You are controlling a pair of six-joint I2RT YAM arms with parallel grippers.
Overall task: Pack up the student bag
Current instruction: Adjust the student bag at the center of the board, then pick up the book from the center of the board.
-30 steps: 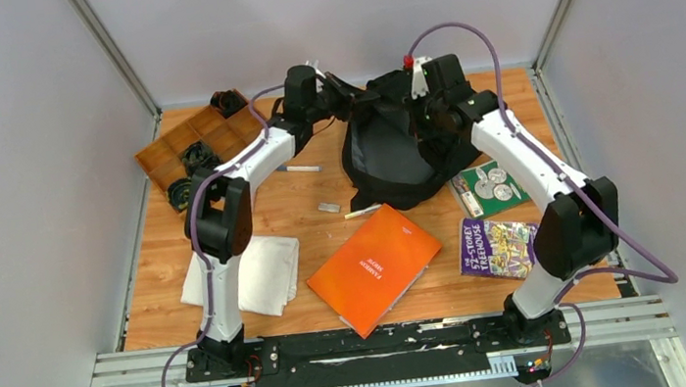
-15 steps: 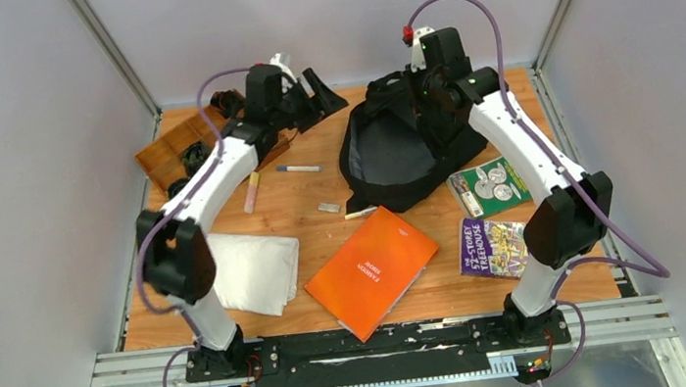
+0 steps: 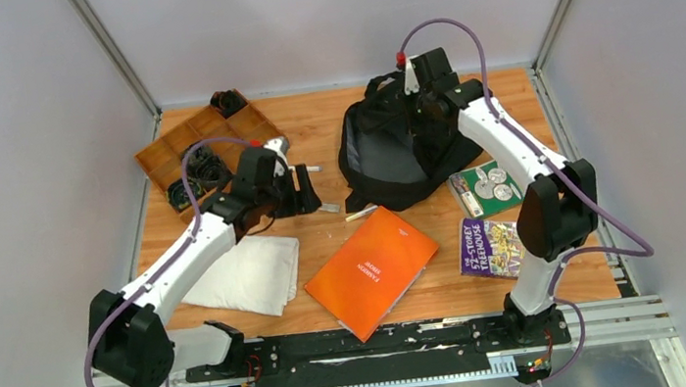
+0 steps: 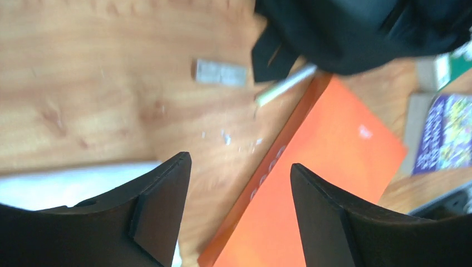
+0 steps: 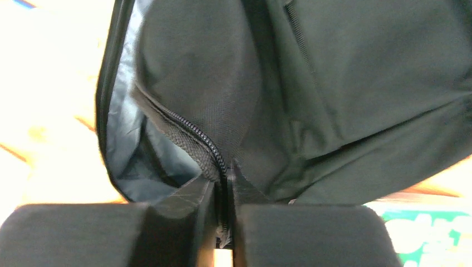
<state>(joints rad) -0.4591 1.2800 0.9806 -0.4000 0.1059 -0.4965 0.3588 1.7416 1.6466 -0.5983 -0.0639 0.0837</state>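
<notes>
The left arm has swung off the student bag (image 3: pixel 391 153), whose left rim it was reaching a second ago. It now hangs low over the surface (image 3: pixel 311 128), just beyond the white cloth (image 3: pixel 245 275). The left pincer (image 4: pixel 239 164) is spread wide with nothing between its fingers, and looks down on the orange book (image 4: pixel 328 167), a pale pencil (image 4: pixel 286 83) and a small grey block (image 4: pixel 221 72). The right pincer (image 5: pixel 222 183) has not let go: pressed together on the bag's zipper edge, it keeps the mouth lifted so the grey lining shows. The bag sits at the far middle of the surface, well apart from the left pincer. I judge that the opening is done and fetching begins, with the book or the pencil the likeliest first load. A purple book (image 3: pixel 496 246) and a green card (image 3: pixel 488 185) lie to the right, and a wooden tray (image 3: pixel 204 136) holding black cables is at the far left. The wood-grain surface stands in a booth of plain grey walls (image 3: pixel 23 193) with aluminium posts.
</notes>
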